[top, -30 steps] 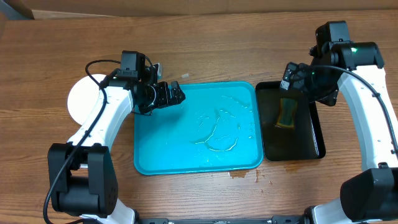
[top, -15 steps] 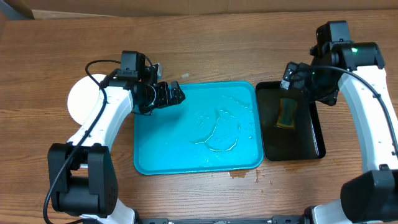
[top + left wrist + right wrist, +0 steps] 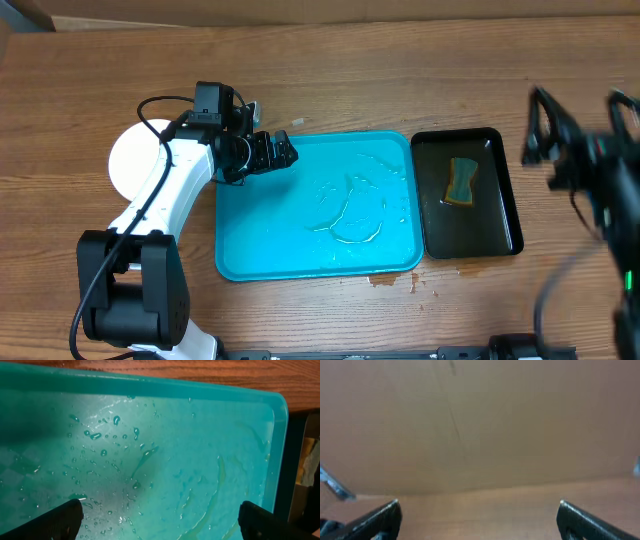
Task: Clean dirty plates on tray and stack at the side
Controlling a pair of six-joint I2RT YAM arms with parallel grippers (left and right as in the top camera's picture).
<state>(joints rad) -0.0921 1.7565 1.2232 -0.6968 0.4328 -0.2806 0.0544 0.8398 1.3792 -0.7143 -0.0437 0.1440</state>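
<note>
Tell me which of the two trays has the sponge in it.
The narrower black tray on the right: the sponge lies in it, while the turquoise tray holds only water streaks.

Wet tray at centre, left gripper over its upper-left corner; plate at left; sponge in black tray, right.

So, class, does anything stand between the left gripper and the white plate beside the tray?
No loose object shows. Only the left arm itself lies between the left gripper and the white plate.
</note>
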